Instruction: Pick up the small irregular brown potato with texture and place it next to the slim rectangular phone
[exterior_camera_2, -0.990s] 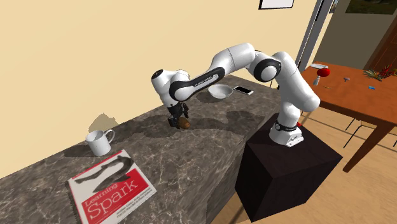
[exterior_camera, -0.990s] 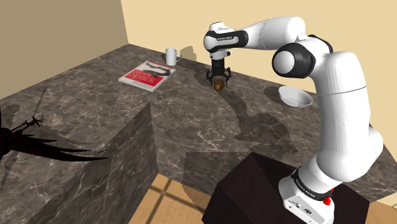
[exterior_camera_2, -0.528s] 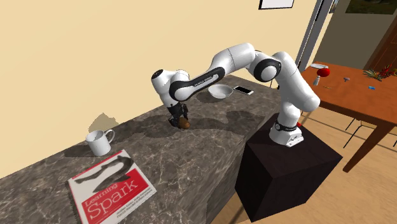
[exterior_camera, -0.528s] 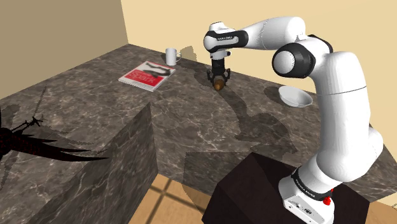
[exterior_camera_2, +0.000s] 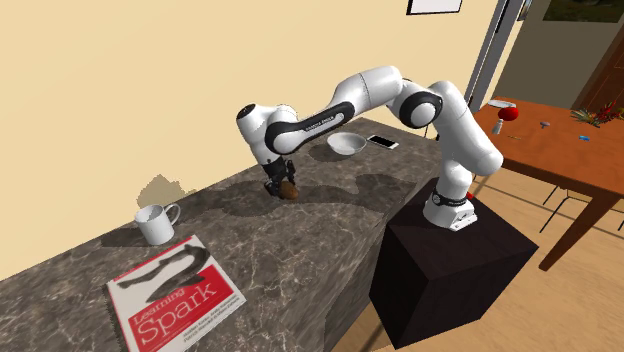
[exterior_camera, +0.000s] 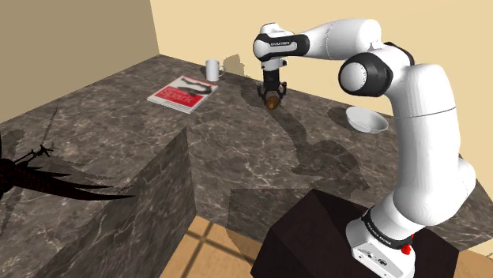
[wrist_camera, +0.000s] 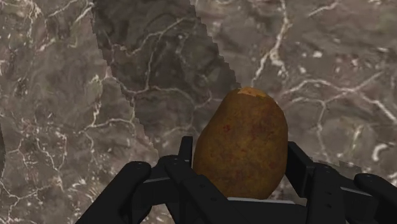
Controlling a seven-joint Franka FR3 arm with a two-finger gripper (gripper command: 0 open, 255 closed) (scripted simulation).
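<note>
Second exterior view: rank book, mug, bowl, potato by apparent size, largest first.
1. red-and-white book
2. white mug
3. white bowl; it sits farther from the camera, so its rank against the mug is unsure
4. brown potato

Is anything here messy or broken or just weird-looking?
Nothing is spilled or broken. The odd bit is a jagged black shape sticking across the dark marbled counter at the shoulder view's left; I cannot tell what it is. The mug stands upright, and the gripper clasps the potato.
</note>
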